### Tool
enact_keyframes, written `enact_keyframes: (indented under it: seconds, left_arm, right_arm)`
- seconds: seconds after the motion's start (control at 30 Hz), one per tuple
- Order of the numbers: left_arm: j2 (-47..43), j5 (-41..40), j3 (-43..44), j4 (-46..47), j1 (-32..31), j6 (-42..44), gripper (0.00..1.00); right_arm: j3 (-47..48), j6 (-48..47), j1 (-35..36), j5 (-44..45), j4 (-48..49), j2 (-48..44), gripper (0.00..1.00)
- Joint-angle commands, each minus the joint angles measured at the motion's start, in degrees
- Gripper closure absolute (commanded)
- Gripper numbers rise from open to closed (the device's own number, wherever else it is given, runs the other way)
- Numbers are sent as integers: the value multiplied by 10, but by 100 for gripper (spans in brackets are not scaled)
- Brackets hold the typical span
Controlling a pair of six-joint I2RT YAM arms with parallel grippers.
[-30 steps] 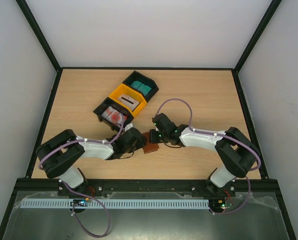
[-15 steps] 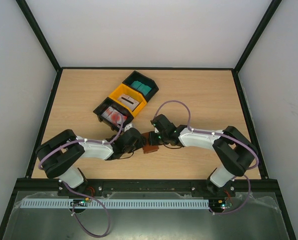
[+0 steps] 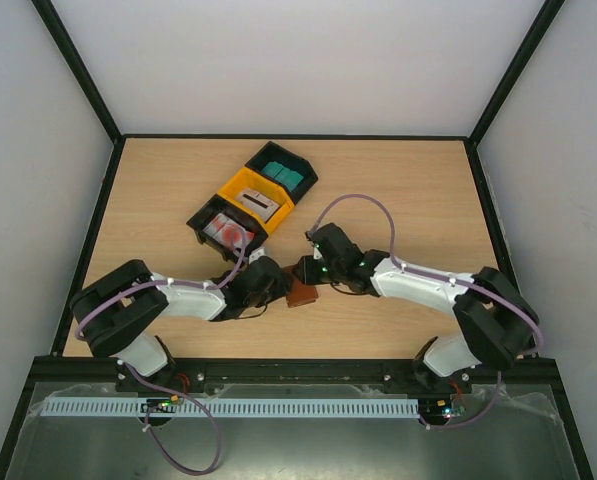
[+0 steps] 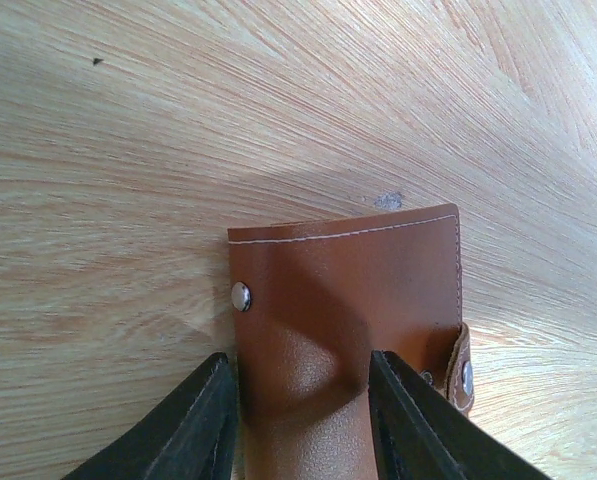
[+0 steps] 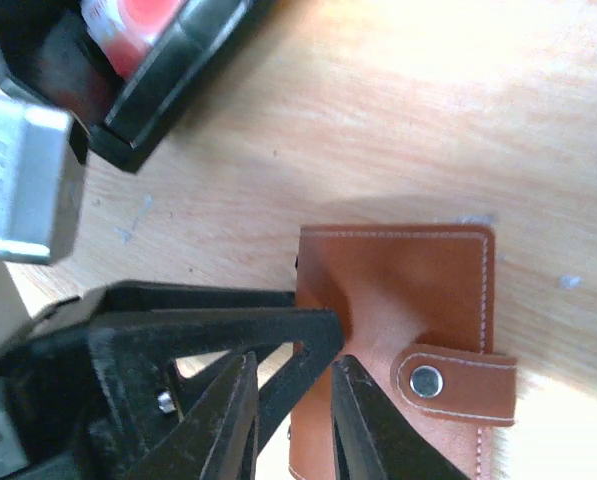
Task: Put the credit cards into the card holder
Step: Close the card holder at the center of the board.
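bins (image 3: pixel 253 200) at eleven o'clock of the card holder (image 4: pixel 348 290); we see the left gripper (image 4: pixel 300 368) holding it down, right gripper (image 5: pixel 293 365) slightly parted.

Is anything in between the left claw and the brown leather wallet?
Nothing visible is in between. The left gripper rests on the brown leather card holder, with one finger on its top face and the other at its edge.

Card holder (image 3: pixel 301 292) hemmed between left arm (image 3: pixel 178 296), right arm (image 3: pixel 418 283); bins (image 3: pixel 250 200) just beyond; table (image 3: pixel 428 190) right-rear open.
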Motion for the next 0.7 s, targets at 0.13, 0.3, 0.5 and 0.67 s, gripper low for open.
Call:
enact_keyframes:
  seconds: [0.13,0.3,0.5,0.67]
  left_arm:
    - [30,34,-34,-131,-4,-1,61]
    - [35,37,-32,-130,-4,-2,61]
    - [40,38,-32,-129,-5,-2,61]
    - [42,40,-33,-128,-4,-2,61]
  right_arm:
    - [2,2,-3,97,-46,-9,79]
    - [2,5,-2,87,-47,21,84]
    - [4,12,-3,75,-38,46,88]
    - [-5,25,-2,51,-22,57,87]
